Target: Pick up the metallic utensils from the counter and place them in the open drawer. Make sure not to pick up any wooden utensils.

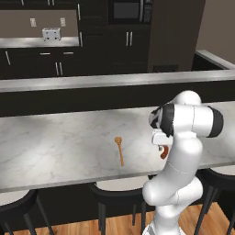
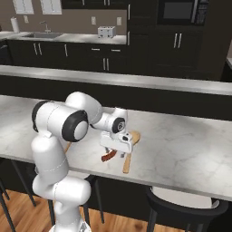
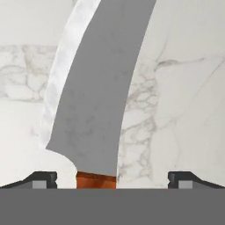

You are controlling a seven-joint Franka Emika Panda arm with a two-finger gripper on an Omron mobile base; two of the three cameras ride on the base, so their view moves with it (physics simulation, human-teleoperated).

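On the pale marbled counter (image 1: 55,147) (image 2: 181,149) (image 3: 189,88) lies a knife with a broad grey metal blade (image 3: 94,101) and an orange-brown handle (image 3: 96,180) (image 2: 108,157) (image 1: 164,153). My gripper (image 3: 114,180) (image 2: 116,151) hangs low, straight over the handle end. Its jaws are open, one fingertip (image 3: 44,179) on each side of the knife and well clear of it. A wooden spoon (image 1: 119,149) (image 2: 68,146) rests to the left of the arm. A wooden spatula (image 2: 129,156) lies just right of my hand. The open drawer is out of view.
Black bar stools (image 1: 114,189) (image 2: 181,206) stand along the counter's near edge. A raised grey ledge (image 1: 92,81) (image 2: 158,84) runs behind the counter. Dark cabinets, a toaster (image 1: 51,33) (image 2: 106,31) and a sink (image 2: 44,35) line the back wall.
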